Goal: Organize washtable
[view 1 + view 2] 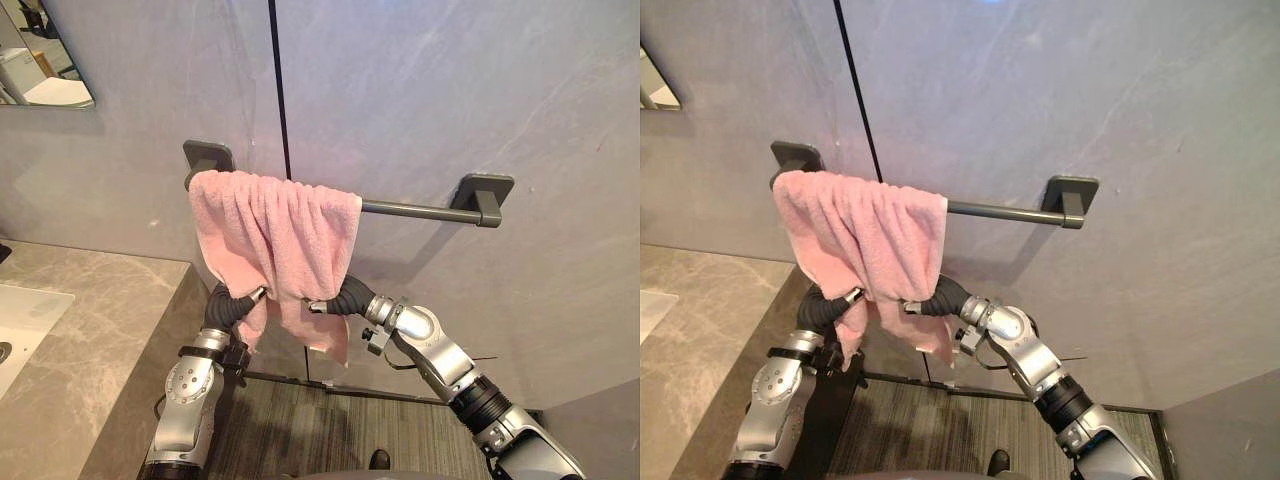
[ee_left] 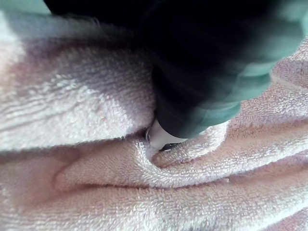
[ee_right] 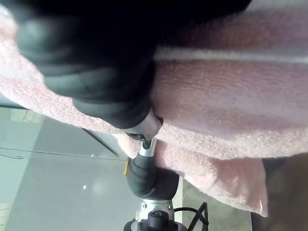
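A pink towel (image 1: 275,245) hangs bunched over the left end of a dark grey towel bar (image 1: 410,210) on the grey wall. My left hand (image 1: 228,305) reaches up to the towel's lower left edge, where its silver fingertips pinch the cloth. My right hand (image 1: 345,297) pinches the towel's lower right part, its fingertips in view too. In the left wrist view the dark cover (image 2: 202,82) presses into folds of the pink towel (image 2: 96,192). The right wrist view has the towel (image 3: 226,106) behind that hand's cover (image 3: 91,72).
A grey marble counter (image 1: 100,320) with a white basin (image 1: 25,315) lies at the left, below a mirror corner (image 1: 40,60). The bar's right bracket (image 1: 482,198) and right half are bare. Dark striped flooring (image 1: 320,430) lies below.
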You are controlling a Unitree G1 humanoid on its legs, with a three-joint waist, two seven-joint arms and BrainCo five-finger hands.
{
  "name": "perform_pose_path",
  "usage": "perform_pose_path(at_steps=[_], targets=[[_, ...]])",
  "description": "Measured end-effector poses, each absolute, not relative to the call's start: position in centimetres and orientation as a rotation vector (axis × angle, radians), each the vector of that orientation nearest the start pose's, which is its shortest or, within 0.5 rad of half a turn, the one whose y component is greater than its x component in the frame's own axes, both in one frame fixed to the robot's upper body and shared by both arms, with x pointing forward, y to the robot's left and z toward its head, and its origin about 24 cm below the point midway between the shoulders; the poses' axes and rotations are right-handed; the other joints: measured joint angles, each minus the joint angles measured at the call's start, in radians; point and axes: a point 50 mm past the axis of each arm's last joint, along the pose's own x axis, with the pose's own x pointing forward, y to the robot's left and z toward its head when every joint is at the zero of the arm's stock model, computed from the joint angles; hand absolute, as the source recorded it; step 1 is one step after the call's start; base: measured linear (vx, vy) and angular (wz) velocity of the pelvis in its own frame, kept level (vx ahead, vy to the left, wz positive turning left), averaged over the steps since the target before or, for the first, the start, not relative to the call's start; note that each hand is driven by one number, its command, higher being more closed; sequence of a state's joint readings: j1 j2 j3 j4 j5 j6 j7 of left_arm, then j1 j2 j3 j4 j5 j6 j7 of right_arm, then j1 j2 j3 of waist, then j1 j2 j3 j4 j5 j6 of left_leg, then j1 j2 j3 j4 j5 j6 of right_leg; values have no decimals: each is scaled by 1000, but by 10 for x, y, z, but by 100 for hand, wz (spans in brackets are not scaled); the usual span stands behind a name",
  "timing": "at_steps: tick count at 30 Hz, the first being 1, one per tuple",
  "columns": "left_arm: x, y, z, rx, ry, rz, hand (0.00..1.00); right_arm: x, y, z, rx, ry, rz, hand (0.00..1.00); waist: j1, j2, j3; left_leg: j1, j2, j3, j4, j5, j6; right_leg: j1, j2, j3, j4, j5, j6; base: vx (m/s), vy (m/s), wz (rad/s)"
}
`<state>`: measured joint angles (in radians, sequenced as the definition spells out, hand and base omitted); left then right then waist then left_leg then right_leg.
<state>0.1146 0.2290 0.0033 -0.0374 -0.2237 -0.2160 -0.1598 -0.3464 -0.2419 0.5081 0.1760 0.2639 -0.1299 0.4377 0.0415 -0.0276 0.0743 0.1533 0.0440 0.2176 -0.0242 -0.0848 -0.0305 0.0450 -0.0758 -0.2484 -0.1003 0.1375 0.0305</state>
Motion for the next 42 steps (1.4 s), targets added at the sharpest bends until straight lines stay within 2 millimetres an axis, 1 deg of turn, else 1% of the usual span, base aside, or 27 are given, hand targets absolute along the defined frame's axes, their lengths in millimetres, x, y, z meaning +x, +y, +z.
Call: perform_pose_path(at_steps=[2, 4, 8, 11, 12, 16, 17, 19, 21, 23, 26, 37, 39, 40, 42], targets=[[228, 190, 51, 20, -142, -140, 100, 273, -50, 74, -112, -145, 966, 100, -1, 0, 0, 3, -1, -1, -10, 5, 0, 0, 0, -1, 0, 0, 0, -23, -1, 1], [228, 190, 51, 20, -142, -145, 100, 275, -57, 73, -101, -144, 934, 100, 1, 0, 0, 3, -2, -3, -11, 5, 0, 0, -1, -3, 0, 0, 0, -7, 1, 2], [228, 191, 51, 20, -143, -138, 100, 281, -81, 73, -76, -140, 826, 100, -1, -1, -1, 10, -8, -5, -11, 7, 1, 0, -4, -5, 0, 0, 0, 1, 3, 1], [228, 190, 51, 8, -145, -133, 100, 281, -98, 73, -63, -145, 753, 100, -1, -1, -1, 10, -8, -5, -11, 7, 1, 0, -6, -5, 0, 0, 0, -34, -4, 0], [228, 190, 51, 6, -145, -132, 100, 281, -102, 74, -64, -149, 741, 100, -1, -1, -1, 9, -8, -5, -11, 6, 1, 0, -6, -5, 0, 0, 0, -32, -5, 0], [227, 193, 52, 2, -152, -110, 100, 279, -134, 81, -49, -182, 637, 100, -2, -1, -1, 9, -7, -4, -10, 6, 1, 1, -6, -4, 0, 0, 1, -17, -3, 0], [226, 195, 53, 1, -156, -103, 100, 279, -137, 82, -42, -184, 624, 100, -3, -2, -1, 9, -7, -4, -10, 6, 1, 1, -6, -3, 0, 0, 1, 0, 0, 0], [224, 194, 55, 0, -164, -110, 100, 279, -140, 82, -46, -184, 623, 100, -8, -1, -1, 6, -7, -1, -10, 6, 1, 0, -6, 0, 0, 0, 1, -37, -5, -3], [224, 192, 55, -13, -167, -106, 100, 278, -143, 81, -38, -181, 621, 100, -23, -1, -1, 4, -6, -1, -10, 6, 1, 0, -6, -1, -1, 0, 1, -43, -7, 0], [224, 190, 54, -16, -168, -113, 100, 278, -145, 81, -36, -182, 611, 100, -26, -1, -1, 4, -6, 0, -10, 6, 1, 0, -5, 0, -1, 0, 1, 0, 0, 0], [224, 187, 54, -5, -168, -128, 100, 278, -150, 82, -28, -186, 591, 100, -27, -1, -1, 4, -5, 2, -10, 5, 1, -1, -5, 2, 0, 0, 1, 0, 0, 0], [225, 183, 52, -18, -165, -124, 100, 275, -153, 74, -4, -162, 572, 100, -28, -1, -1, -1, -4, 3, -10, 5, 1, -7, -3, 3, 0, -1, 2, 0, 0, 0], [225, 182, 49, -25, -153, -123, 100, 275, -153, 72, 1, -153, 567, 100, -28, -1, -1, -3, -4, 3, -10, 5, 1, -9, -4, 4, 0, -1, 2, 0, 0, 0], [225, 182, 41, -34, -119, -119, 100, 273, -154, 67, 5, -134, 569, 100, -28, -1, -1, -11, -4, 3, -9, 5, 1, -16, -6, 4, 0, -1, 2, 0, 0, 0], [224, 182, 33, -41, -84, -115, 100, 272, -154, 61, 8, -108, 578, 100, -28, -1, -1, -14, -4, 3, -7, 5, 1, -18, -6, 4, 0, -1, 2, 0, 0, 0]])
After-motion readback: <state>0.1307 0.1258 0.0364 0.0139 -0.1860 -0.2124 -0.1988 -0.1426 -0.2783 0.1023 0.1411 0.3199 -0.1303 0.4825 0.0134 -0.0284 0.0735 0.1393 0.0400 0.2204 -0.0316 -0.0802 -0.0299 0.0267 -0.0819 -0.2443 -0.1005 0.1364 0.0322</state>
